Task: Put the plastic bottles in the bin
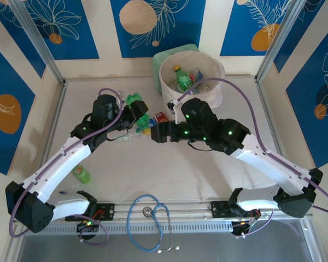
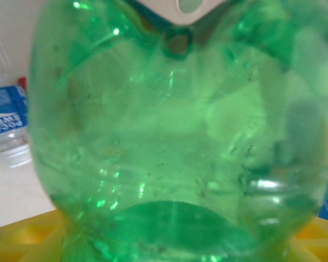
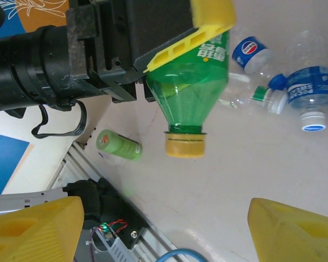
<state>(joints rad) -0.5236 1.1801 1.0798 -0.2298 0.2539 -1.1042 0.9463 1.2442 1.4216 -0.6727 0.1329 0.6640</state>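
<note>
My left gripper (image 1: 135, 113) is shut on a green plastic bottle (image 1: 134, 101) with a yellow cap, held above the table. That bottle (image 2: 175, 136) crowds the left wrist view, and in the right wrist view it (image 3: 194, 76) hangs cap down between the left arm's yellow fingers (image 3: 210, 19). My right gripper (image 3: 164, 229) stands open with nothing between its yellow fingers, just right of the left gripper in the top view (image 1: 156, 132). The bin (image 1: 216, 90), a round cream bucket, stands at the back with several bottles (image 1: 181, 79) inside. Clear blue-labelled bottles (image 3: 311, 87) lie on the table.
A green can (image 1: 82, 173) lies near the left arm's base, also seen as a green can (image 3: 117, 144) in the right wrist view. A blue-tubed stethoscope (image 1: 150, 218) lies on the front rail. A pale green box (image 1: 165, 54) sits behind the bin.
</note>
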